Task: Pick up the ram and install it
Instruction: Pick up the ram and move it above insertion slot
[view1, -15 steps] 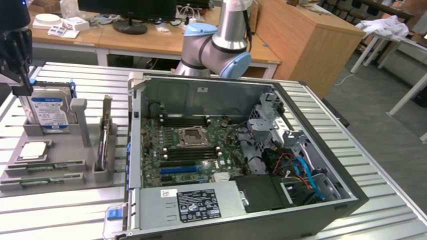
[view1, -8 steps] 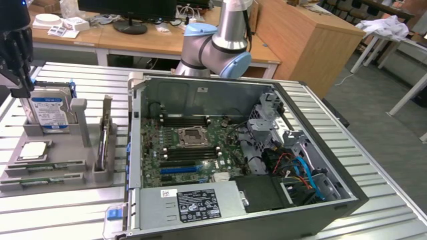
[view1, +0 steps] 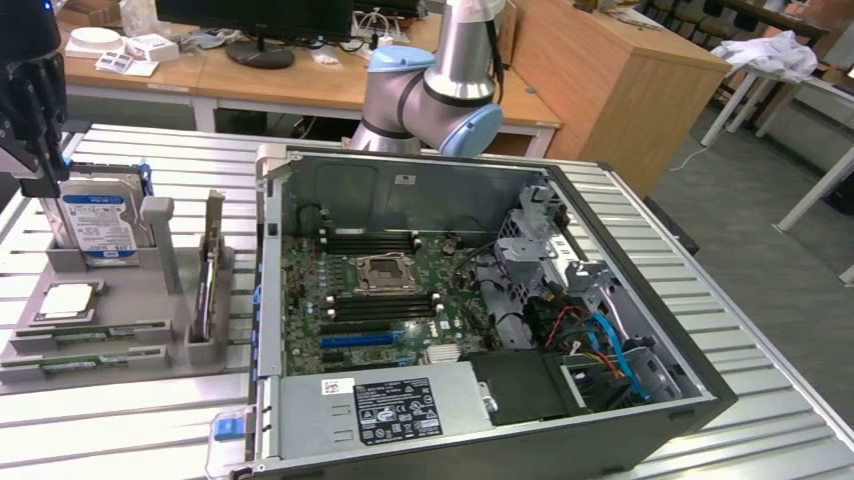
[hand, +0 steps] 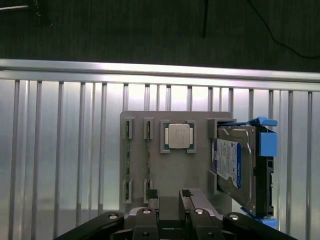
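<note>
Pincer jaws apart w/ nothing between, hanging over the grey tray on the table. Ram stands on edge in a tray slot, its near end just beside one fingertip, not between the jaws. Prob. light, stiff but fragile: pinch the flat faces mid-length, avoid flexing or contacts.

We watch the gripper hang over a gray holder: hard drive upright just below its jaws, the ram standing on edge beyond, the open computer case well aside.
</note>
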